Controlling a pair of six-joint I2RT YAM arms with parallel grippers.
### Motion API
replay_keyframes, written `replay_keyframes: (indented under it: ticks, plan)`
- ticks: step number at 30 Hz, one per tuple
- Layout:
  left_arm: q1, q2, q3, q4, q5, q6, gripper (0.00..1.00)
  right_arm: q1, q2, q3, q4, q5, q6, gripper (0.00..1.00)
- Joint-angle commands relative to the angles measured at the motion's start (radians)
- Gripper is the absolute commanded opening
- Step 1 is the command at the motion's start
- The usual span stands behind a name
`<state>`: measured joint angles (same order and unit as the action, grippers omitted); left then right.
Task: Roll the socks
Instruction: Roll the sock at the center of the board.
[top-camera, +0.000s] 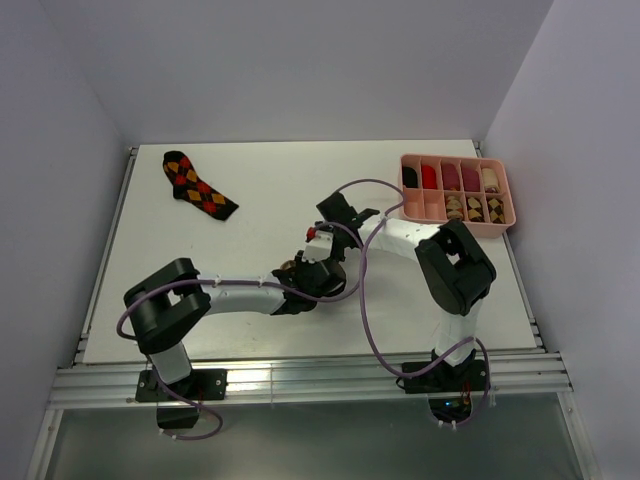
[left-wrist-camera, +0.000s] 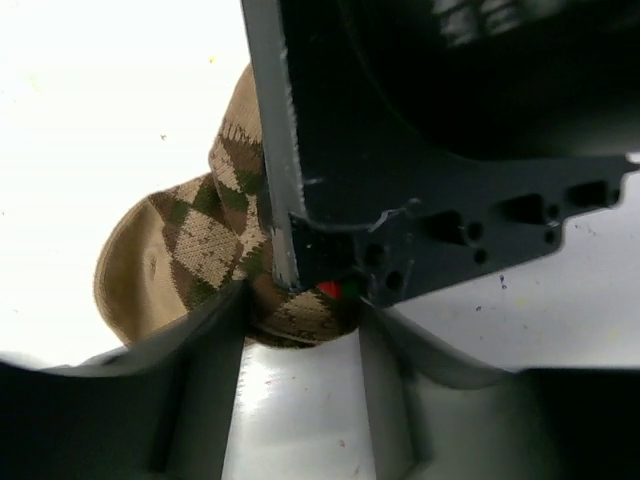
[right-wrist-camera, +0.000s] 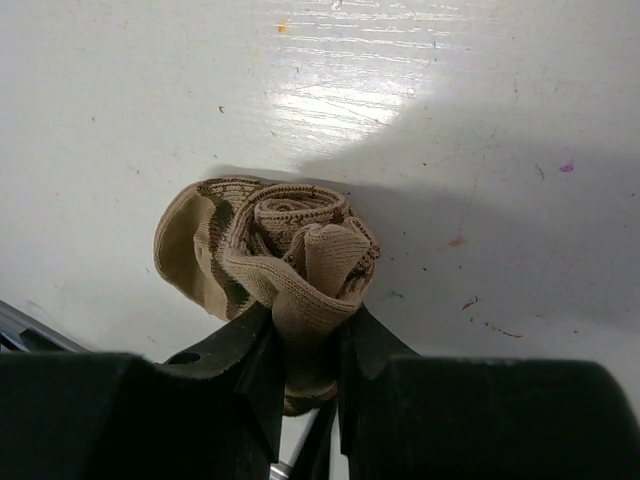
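A tan-brown-cream argyle sock (right-wrist-camera: 260, 245) lies rolled into a loose spiral on the white table. My right gripper (right-wrist-camera: 305, 325) is shut on a fold at the roll's near edge. In the left wrist view the same sock (left-wrist-camera: 185, 260) sits with its rolled end between the fingertips of my left gripper (left-wrist-camera: 302, 305), and both tips touch it. The right gripper's black body (left-wrist-camera: 450, 150) hangs right over the roll. In the top view both grippers (top-camera: 305, 258) meet at mid-table and hide the sock. A black-red-orange argyle sock (top-camera: 200, 185) lies flat at the far left.
A pink divided tray (top-camera: 505, 205) at the far right holds plain rolled socks in its back row and patterned rolls in front. The right arm's purple cable (top-camera: 360, 300) loops over the table between the arms. Walls close in the table's back and sides.
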<state>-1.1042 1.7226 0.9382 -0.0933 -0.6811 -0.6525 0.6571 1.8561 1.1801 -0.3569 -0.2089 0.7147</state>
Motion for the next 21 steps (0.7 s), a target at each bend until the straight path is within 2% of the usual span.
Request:
replay_keyframes:
  ticks: [1, 3, 4, 6, 7, 10, 14, 16, 17, 21]
  plan:
    - [-0.006, 0.049, 0.04, -0.068, -0.035, -0.061, 0.35, 0.026, 0.04, 0.013, -0.083, 0.016, -0.02, 0.0]
    - [-0.005, 0.063, 0.044, -0.101, -0.038, -0.105, 0.21, 0.024, 0.035, 0.003, -0.068, -0.001, -0.015, 0.0]
    - [-0.005, 0.068, 0.037, -0.123, -0.037, -0.117, 0.1, 0.026, 0.026, -0.003, -0.06, -0.006, -0.011, 0.0]
    - [0.001, 0.049, 0.015, -0.129, -0.014, -0.153, 0.01, 0.026, 0.006, -0.02, -0.033, -0.024, -0.004, 0.0]
    - [0.006, 0.036, 0.002, -0.125, 0.003, -0.165, 0.01, 0.026, -0.001, -0.025, -0.022, -0.03, 0.0, 0.01]
    - [0.038, -0.042, -0.07, -0.082, 0.087, -0.211, 0.01, 0.022, -0.04, -0.049, 0.027, -0.064, 0.017, 0.13]
    - [0.119, -0.158, -0.194, 0.005, 0.251, -0.295, 0.01, 0.015, -0.098, -0.083, 0.131, -0.099, 0.049, 0.39]
    - [0.181, -0.222, -0.275, 0.052, 0.343, -0.343, 0.01, 0.01, -0.132, -0.105, 0.17, -0.112, 0.06, 0.48]
    - [0.197, -0.242, -0.298, 0.084, 0.366, -0.357, 0.01, 0.009, -0.141, -0.112, 0.205, -0.115, 0.071, 0.57]
    - [0.289, -0.325, -0.412, 0.206, 0.483, -0.432, 0.01, 0.007, -0.179, -0.158, 0.312, -0.145, 0.088, 0.7]
